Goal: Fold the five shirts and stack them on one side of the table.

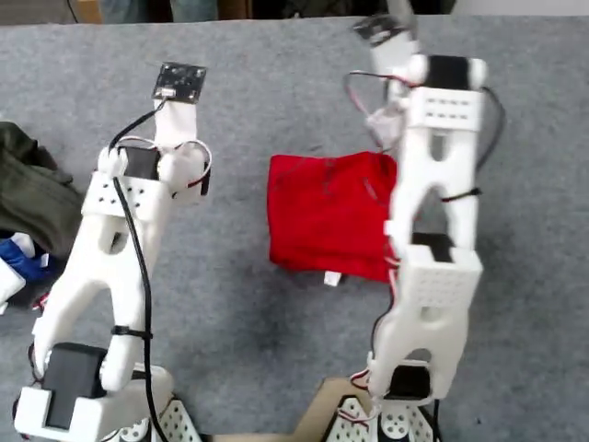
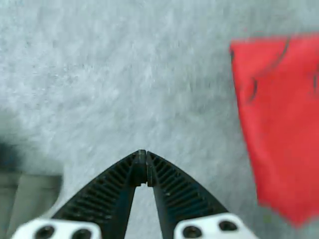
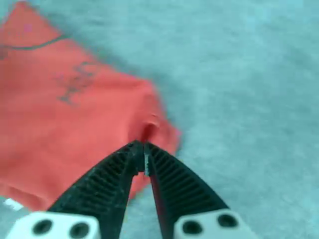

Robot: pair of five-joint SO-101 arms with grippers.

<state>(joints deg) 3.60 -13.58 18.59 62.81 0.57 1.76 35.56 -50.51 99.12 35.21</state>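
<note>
A red shirt (image 1: 327, 216) lies folded into a rough square on the grey table (image 1: 276, 110), a small white tag at its near edge. My right arm (image 1: 437, 184) stands over the shirt's right edge. In the right wrist view my right gripper (image 3: 140, 147) is shut, its tips just over a small pucker by the red shirt (image 3: 65, 114) corner, with no cloth visible between the jaws. My left gripper (image 2: 144, 154) is shut and empty above bare table, with the red shirt (image 2: 281, 124) off to one side. A heap of unfolded shirts, dark green (image 1: 32, 193) and blue-white (image 1: 23, 262), sits at the table's left edge.
Olive cloth (image 2: 25, 199) from the heap lies close beside my left gripper. My left arm (image 1: 120, 239) stands between the heap and the red shirt. Bare grey table stretches along the far side and to the right of my right arm.
</note>
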